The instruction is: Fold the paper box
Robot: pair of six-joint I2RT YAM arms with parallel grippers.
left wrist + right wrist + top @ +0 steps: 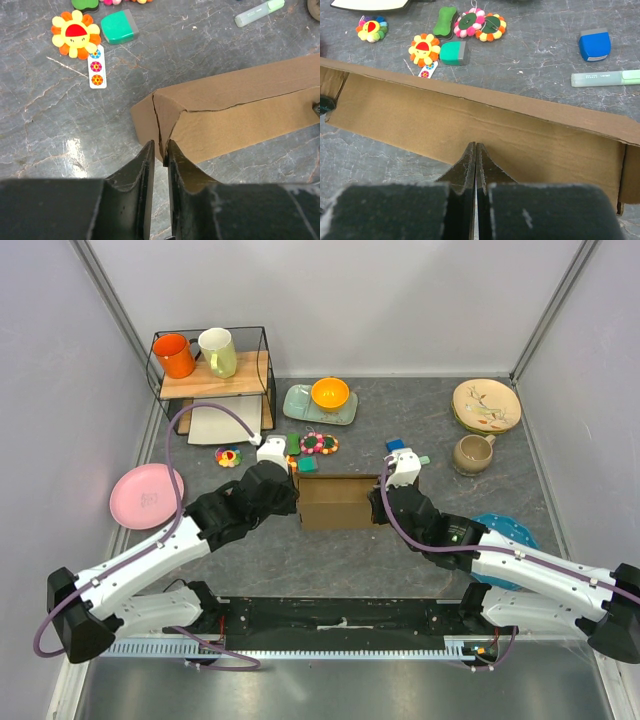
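Note:
The paper box (pixel 335 505) is a brown cardboard box standing partly folded at the table's middle, with its walls raised. My left gripper (pixel 293 498) is at its left end. In the left wrist view the jaws (pixel 160 150) are nearly closed on the edge of a folded corner flap of the box (pixel 240 115). My right gripper (pixel 378 502) is near the middle of the box's long side. In the right wrist view its jaws (pixel 476 146) are fully shut, with the tips against the long inner wall of the box (pixel 470 120). Nothing shows between them.
Behind the box lie small toys (pixel 318 444), a green eraser (pixel 453 52), a blue eraser (pixel 594 45) and a highlighter (pixel 605 78). A pink plate (pixel 147 495) lies left, a wire shelf (pixel 212 365) with mugs back left, a mug (pixel 472 453) and a beige plate (pixel 486 404) back right.

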